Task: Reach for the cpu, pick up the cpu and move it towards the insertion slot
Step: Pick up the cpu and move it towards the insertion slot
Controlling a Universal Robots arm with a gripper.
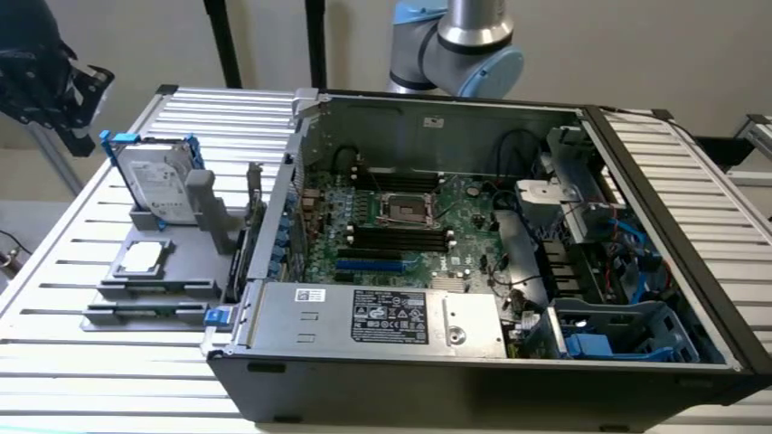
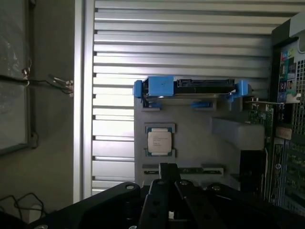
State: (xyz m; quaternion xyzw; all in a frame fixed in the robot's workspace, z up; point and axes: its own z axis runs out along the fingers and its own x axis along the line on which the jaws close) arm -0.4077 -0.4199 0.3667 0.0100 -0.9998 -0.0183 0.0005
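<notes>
Closest to the wrist camera, the gripper (image 2: 167, 168) is showing its black linkages converging on the fingertips (image 2: 163, 170), which are sitting drawn together with nothing between them. Beyond those tips, well apart from them and a little off their line, the cpu (image 2: 159, 140) is lying flat on a grey holder (image 2: 205, 143), with a low grey bracket standing between it and the fingers. The chip is facing up with its silver-grey metal top, a pale rim is running around that top, and faint lines of print are crossing it. It is looking close to square, so no long axis is standing out, and its edges are sitting parallel to the holder's edges, with small grey ledges hugging two opposite sides. In the exterior view the cpu (image 1: 143, 258) is resting on the same holder (image 1: 199, 249) on the slatted table (image 1: 61, 271), at the exterior view's left of the open computer case (image 1: 483, 380), just in front of the upright hard drive (image 1: 157, 185) with its blue brackets. The insertion slot (image 1: 404, 210) is sitting well apart from the chip, inside the case on the green board, its shiny frame surrounding a dark centre.
</notes>
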